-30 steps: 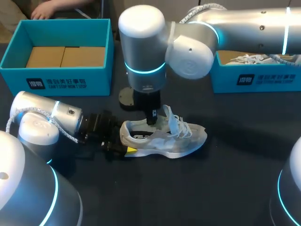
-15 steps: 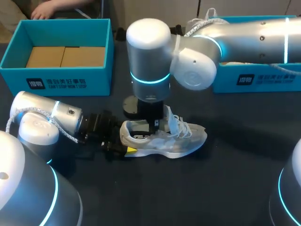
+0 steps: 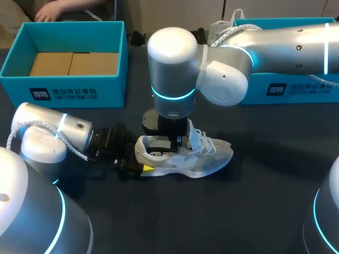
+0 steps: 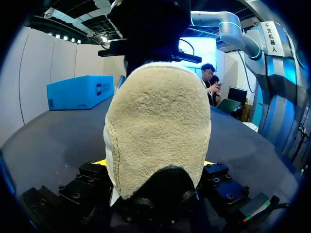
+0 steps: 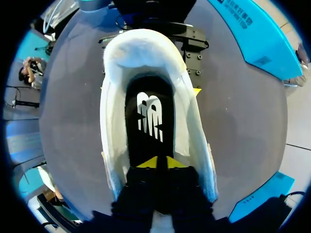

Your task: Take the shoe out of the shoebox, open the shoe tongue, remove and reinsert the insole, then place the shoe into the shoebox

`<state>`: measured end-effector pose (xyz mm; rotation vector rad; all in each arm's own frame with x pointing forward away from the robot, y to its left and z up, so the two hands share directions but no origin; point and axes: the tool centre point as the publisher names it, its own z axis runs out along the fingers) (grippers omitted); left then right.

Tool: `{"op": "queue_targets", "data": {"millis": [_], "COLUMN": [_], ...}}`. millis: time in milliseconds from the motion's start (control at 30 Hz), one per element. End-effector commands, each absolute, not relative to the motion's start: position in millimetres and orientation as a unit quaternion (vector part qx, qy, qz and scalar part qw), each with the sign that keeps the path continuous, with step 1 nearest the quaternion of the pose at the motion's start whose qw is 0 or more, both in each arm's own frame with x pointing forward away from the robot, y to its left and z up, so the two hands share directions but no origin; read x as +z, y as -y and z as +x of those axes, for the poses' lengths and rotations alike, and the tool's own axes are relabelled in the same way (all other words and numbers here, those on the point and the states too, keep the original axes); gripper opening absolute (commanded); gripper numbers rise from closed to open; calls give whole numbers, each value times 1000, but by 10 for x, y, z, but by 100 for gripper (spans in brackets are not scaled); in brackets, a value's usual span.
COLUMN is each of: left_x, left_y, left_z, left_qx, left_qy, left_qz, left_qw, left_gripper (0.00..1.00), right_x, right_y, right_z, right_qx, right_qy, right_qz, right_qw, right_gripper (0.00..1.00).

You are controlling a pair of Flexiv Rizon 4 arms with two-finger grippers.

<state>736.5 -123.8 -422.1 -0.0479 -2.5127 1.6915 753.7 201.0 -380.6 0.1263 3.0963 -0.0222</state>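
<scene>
**2 arms, 1 shoe — heel braced while the insole is worked**

The white shoe (image 3: 185,156) stands on its sole on the dark tabletop (image 3: 222,211), out of the open shoebox (image 3: 63,87) behind it. The left hand (image 4: 155,164) clamps the heel from both sides, apparently to steady it. The right hand (image 5: 158,162) reaches straight down into the shoe's opening, its yellow tips drawn together just over the black insole (image 5: 150,121) — likely placed to lift it out or press it home. Whether those tips pinch the insole cannot be made out. Seen from above, the right arm's gripper hides only part of the shoe's mouth, and the other shoebox (image 3: 280,90) sits largely behind that arm.
</scene>
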Motion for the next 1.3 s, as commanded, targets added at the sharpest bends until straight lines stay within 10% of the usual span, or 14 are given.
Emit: {"op": "queue_targets", "data": {"millis": [33,700,900,933,1300], "left_x": [-4235,-4235,-4235,-4235,-4235], "left_y": [1243,1243,1243,1243,1243], "left_z": [7362,7362,7362,7362,7362], "left_qx": [556,556,556,556,556], "left_qy": [829,829,829,829,829], "left_qz": [-16,-16,-16,-16,-16], "left_qw": [57,57,57,57,57], "left_gripper": [0,0,0,0,0], "right_x": [-3811,-4124,-4241,-4258,-4078], "right_y": [-2025,-2233,-2261,-2257,-2083], "right_z": [7536,7564,7457,7437,7295], "right_qx": [-6,22,23,22,20], "right_qy": [-999,-1000,-999,-999,-998], "right_qz": [39,16,21,23,56], "right_qw": [25,5,-17,-19,-29], "right_gripper": [26,42,17,0,0]}}
